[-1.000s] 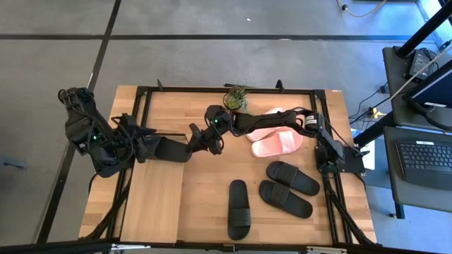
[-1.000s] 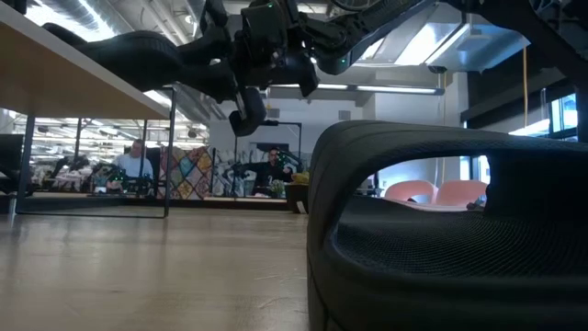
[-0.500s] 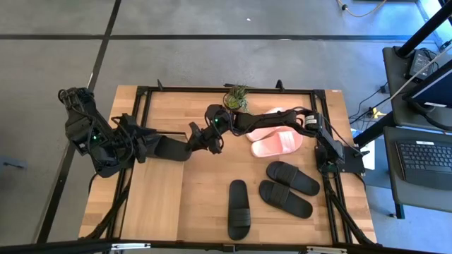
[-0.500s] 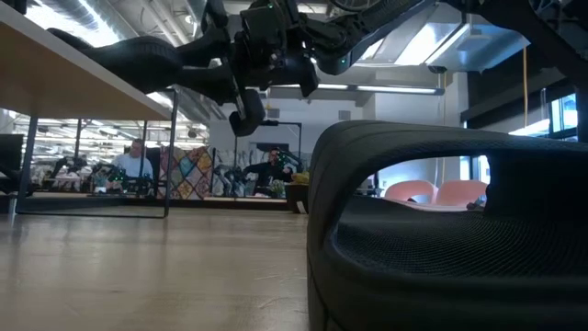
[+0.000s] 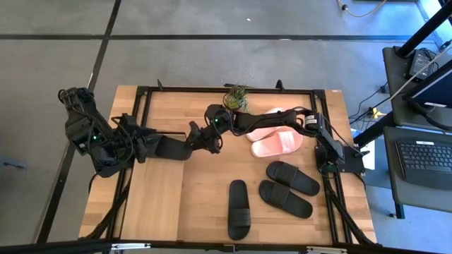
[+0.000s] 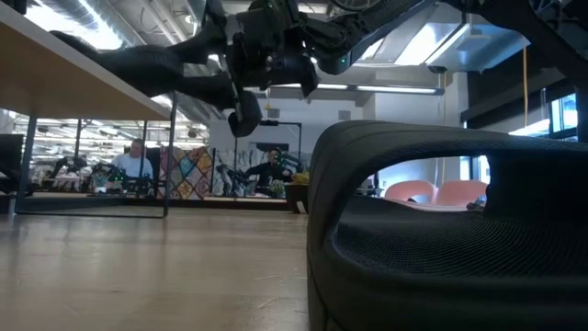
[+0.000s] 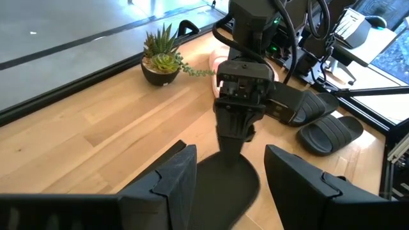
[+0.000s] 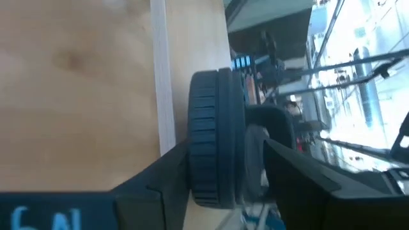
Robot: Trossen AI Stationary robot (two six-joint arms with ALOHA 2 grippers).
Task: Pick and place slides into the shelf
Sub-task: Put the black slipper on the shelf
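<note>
A black slide [image 5: 171, 148] hangs in the air between my two grippers, just over the far end of the light-wood shelf [image 5: 152, 201]. My left gripper [image 5: 150, 146] is shut on the slide's left end. My right gripper [image 5: 195, 136] reaches across from the right. It is open, with one finger on each side of the slide's right end [image 8: 214, 137]. In the low view the slide [image 6: 138, 60] shows just above the shelf's plank top [image 6: 64, 78]; whether it rests there I cannot tell. My left gripper pinches the black slide near the rounded end. The fingers come in level from the table's left and a little downward. The slide lies roughly flat, clear of the tabletop. My right gripper's fingers [image 8: 167, 176] straddle the slide's other end through its thickness; whether one still touches I cannot tell.
Two pink slides [image 5: 277, 137] lie at the far right under my right arm. Three black slides [image 5: 239, 209] [image 5: 292, 177] [image 5: 284, 198] lie at the near right; one of them fills the low view [image 6: 441, 230]. A potted plant [image 5: 236, 97] stands at the far edge.
In the low view my right gripper's hanging finger has shifted a little toward the shelf, away from where it was on the slide's end. The slide and my left gripper have kept still.
</note>
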